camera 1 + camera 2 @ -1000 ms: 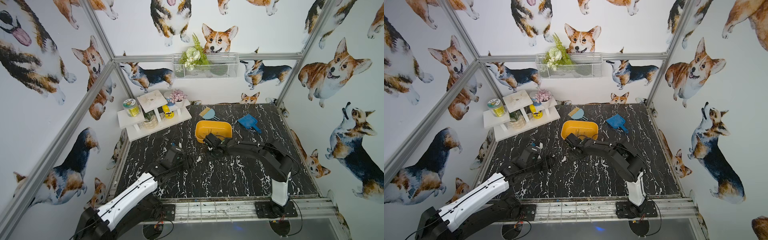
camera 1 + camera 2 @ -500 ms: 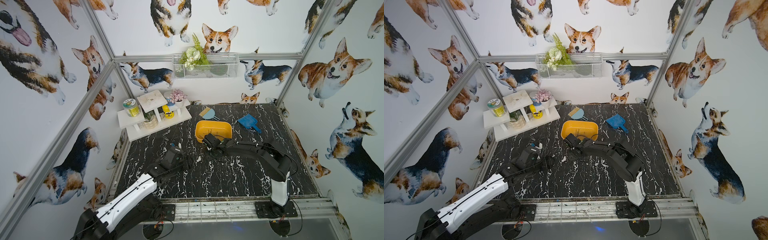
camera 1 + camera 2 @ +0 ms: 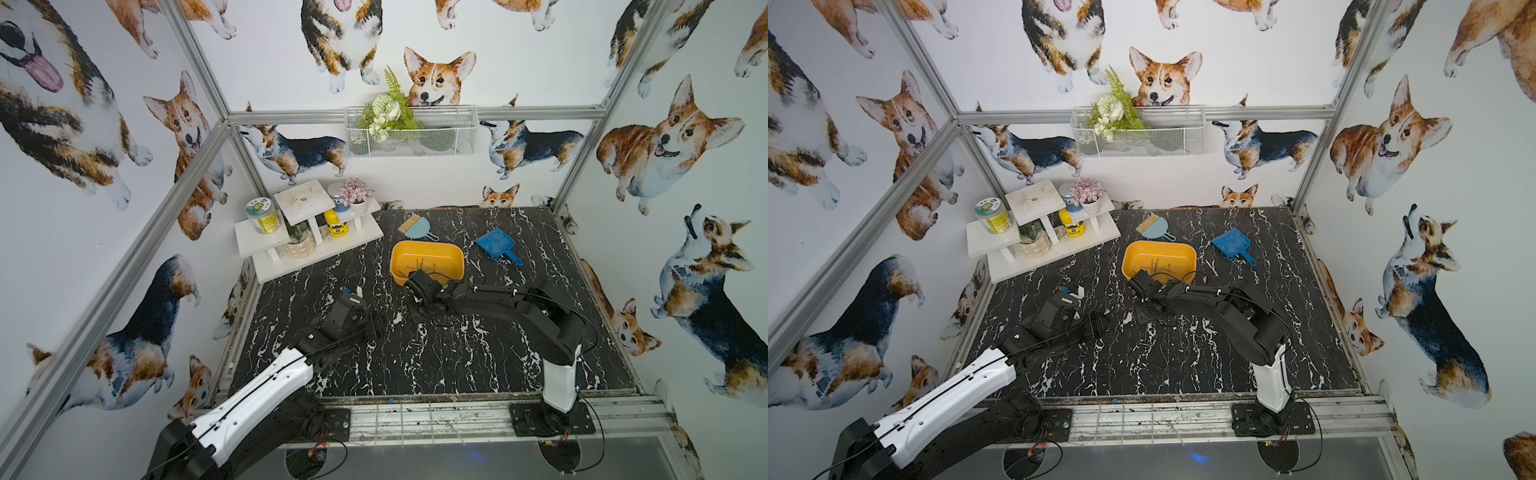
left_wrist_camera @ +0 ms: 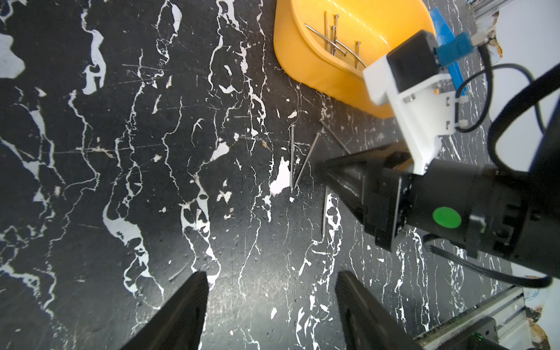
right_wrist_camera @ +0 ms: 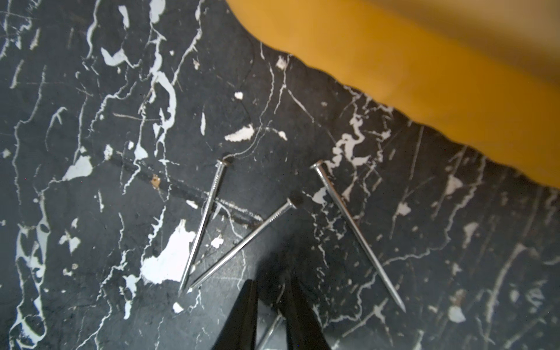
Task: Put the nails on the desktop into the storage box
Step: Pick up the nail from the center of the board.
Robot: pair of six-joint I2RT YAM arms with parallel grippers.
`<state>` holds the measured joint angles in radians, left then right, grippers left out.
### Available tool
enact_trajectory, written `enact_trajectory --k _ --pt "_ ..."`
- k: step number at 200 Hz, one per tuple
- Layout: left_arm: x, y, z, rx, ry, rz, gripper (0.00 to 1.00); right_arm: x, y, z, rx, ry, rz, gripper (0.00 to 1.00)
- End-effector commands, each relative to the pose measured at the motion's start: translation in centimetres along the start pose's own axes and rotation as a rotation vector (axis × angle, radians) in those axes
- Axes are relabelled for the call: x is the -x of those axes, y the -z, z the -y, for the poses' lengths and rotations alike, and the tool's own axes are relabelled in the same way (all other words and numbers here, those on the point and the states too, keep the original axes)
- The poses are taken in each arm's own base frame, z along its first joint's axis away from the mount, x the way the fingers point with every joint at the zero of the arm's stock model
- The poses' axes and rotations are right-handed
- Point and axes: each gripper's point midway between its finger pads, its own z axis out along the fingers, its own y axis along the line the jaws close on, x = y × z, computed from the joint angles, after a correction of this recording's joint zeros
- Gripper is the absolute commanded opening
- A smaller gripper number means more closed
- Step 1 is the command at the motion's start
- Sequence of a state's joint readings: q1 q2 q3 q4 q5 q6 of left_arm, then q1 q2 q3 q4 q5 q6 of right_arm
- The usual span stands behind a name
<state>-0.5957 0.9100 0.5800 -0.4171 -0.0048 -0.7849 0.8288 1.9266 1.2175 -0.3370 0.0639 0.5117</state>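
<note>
Corgi-print walls (image 3: 62, 124) on three sides; black, white-veined desktop (image 3: 457, 365). White tiered shelf (image 3: 307, 245) with jars and pots at 10 o'clock. Left gripper (image 4: 271, 277) low near centre, fingers spread wide, nothing between them. Three nails (image 5: 206, 224) loose off the 7 o'clock corner of the storage box (image 3: 428, 244). Right gripper (image 5: 271, 281) beside them, fingers pinching one nail (image 5: 270, 330). Box at 12 o'clock, more nails (image 4: 333, 36) inside. Blue dustpan (image 3: 496, 245) at 1 o'clock.

Thin nails (image 5: 241, 245) lie flat on the desktop (image 5: 91, 121) beside the yellow storage box (image 5: 424, 75).
</note>
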Motion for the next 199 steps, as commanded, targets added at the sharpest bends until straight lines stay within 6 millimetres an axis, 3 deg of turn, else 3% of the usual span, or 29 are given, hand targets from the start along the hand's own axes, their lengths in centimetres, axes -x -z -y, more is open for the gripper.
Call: enact_trajectory --k 1,84,130,176,199 --pt "0.1 0.1 -0.1 0.004 0.006 0.010 0.73 -1.9 0.0 1.2 -0.047 0.001 -0.067 0.24" --pt "0.1 0.4 -0.2 0.000 0.010 0.017 0.73 -2.5 0.1 1.8 -0.072 0.008 -0.077 0.27" --pt "0.1 0.5 -0.2 0.000 0.012 0.020 0.73 -2.8 0.0 1.4 -0.057 0.013 -0.089 0.18" --pt "0.1 0.5 -0.2 0.000 0.015 0.022 0.73 -3.3 -0.1 1.0 -0.050 0.018 -0.096 0.17" --pt "0.1 0.5 -0.3 0.001 0.015 0.023 0.73 -3.6 -0.2 0.8 -0.045 0.018 -0.102 0.11"
